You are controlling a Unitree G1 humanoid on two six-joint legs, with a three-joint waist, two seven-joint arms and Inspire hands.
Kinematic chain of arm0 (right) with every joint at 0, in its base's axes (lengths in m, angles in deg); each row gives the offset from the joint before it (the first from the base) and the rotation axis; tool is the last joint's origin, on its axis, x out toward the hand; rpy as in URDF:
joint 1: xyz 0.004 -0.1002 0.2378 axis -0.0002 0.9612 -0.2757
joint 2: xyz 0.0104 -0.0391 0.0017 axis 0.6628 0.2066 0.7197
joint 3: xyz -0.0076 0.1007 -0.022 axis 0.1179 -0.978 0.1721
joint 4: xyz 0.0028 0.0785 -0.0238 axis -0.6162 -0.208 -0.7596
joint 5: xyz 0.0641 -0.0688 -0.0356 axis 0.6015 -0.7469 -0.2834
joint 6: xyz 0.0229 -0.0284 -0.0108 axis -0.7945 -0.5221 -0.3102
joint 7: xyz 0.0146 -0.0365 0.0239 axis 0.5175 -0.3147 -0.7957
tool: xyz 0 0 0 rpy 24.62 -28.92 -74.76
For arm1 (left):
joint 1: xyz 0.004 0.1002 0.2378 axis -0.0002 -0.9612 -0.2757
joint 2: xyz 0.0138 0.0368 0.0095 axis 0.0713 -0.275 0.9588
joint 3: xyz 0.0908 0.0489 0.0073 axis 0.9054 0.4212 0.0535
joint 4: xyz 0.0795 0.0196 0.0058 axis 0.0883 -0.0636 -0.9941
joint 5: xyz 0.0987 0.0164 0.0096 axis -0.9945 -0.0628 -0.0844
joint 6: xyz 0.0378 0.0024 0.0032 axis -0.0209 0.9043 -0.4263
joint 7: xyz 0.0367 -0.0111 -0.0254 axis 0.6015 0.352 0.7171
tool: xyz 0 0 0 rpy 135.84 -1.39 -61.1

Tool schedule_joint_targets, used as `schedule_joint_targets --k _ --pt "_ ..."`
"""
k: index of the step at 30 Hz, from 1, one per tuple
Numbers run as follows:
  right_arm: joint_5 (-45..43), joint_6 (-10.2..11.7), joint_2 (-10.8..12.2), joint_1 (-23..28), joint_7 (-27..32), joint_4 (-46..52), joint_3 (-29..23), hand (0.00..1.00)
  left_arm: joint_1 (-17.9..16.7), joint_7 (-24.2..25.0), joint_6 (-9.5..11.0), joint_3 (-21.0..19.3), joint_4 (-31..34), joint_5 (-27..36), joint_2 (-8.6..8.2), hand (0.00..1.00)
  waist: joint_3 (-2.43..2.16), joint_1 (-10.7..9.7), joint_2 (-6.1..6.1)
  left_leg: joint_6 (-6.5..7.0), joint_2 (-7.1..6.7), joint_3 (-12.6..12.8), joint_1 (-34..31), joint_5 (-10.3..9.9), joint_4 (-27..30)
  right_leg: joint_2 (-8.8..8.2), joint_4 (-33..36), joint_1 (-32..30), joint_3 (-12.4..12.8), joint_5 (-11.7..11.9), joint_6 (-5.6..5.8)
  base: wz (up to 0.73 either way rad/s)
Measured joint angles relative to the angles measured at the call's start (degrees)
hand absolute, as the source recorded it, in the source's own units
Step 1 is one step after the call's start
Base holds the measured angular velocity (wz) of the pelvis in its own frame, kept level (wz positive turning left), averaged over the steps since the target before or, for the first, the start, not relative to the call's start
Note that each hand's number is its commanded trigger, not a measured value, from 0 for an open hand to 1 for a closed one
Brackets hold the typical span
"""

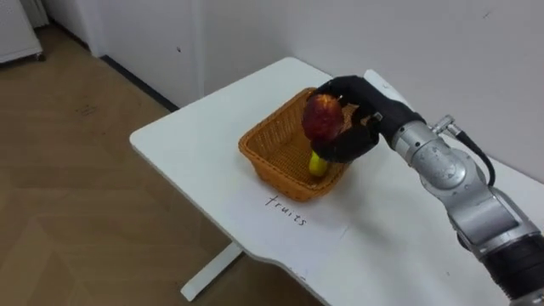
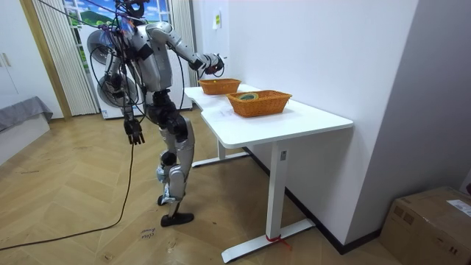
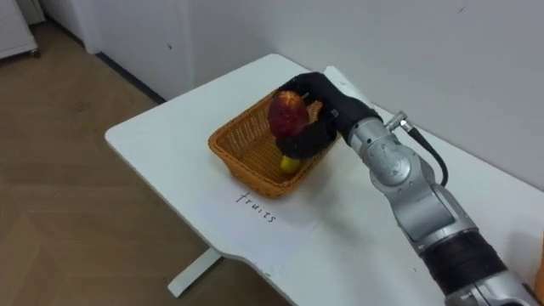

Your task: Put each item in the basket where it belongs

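Closest to me on the white rectangular table [image 1: 195,144] is a handwritten label [image 1: 286,210], written on a white sheet of paper lying on the tabletop just in front of the basket. Right behind it sits the woven tan wicker basket [image 1: 263,157], set at an angle to the table's edge. Down on its floor, against the wall nearer my arm, lies a small yellow fruit [image 1: 317,165]. Above that, here's the catch: my black right hand [image 1: 365,119] reaches in from the right, fingers and thumb curled round a red apple [image 1: 322,117]. I'm holding the apple over the basket's inside, above the yellow fruit and higher than the rim. It doesn't touch the wicker. On the far side of my hand, a white part of it stands up against the pale wall.

From across the room, I'm standing upright at the far end of the table with my right arm stretched out over that basket. My left hand [image 2: 133,131] hangs low at my side, fingers loose and holding nothing. A second wicker basket [image 2: 259,103] sits further along the table, nearer the room camera. It has a greenish item [image 2: 248,96] inside, too small to identify.
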Motion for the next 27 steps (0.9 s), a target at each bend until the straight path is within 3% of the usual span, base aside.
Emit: schedule_joint_targets --k 8,12,25,27 --pt "0.72 -0.52 0.06 1.08 -0.61 0.07 -0.05 1.0 -0.17 0.35 -0.29 0.01 0.71 -0.02 -0.02 0.0 -0.1 -0.08 0.34 0.2 -0.75 -1.19 1.1 0.03 -0.59 -0.29 -0.08 1.72 -0.49 -0.43 0.51 0.07" --pt "0.49 -0.52 0.06 1.32 -1.15 0.07 -0.1 1.0 -0.28 1.08 -0.3 -0.02 1.05 -0.05 -0.33 0.0 -0.07 -0.08 0.53 0.22 -0.76 -0.96 1.94 0.04 -1.12 -0.31 -0.08 1.86 0.58 -0.47 0.51 -0.02" --pt "0.42 -0.57 0.03 4.69 -1.17 -2.93 -0.68 1.0 0.02 1.36 -0.27 -0.05 -1.88 -0.03 -2.03 0.0 0.2 -0.26 1.33 0.69 -0.92 -0.92 1.41 -0.28 -0.37 -0.96 1.02 1.67 0.29 -0.63 0.73 0.0" --pt "1.03 -0.58 0.03 5.01 -1.16 -3.05 -0.84 1.0 0.02 1.35 -0.33 -0.1 -1.85 -0.02 -2.02 0.0 0.16 -1.07 1.44 0.99 -1.45 -0.95 0.9 -0.48 0.42 -1.15 0.98 1.81 -0.36 -0.82 0.92 0.12"
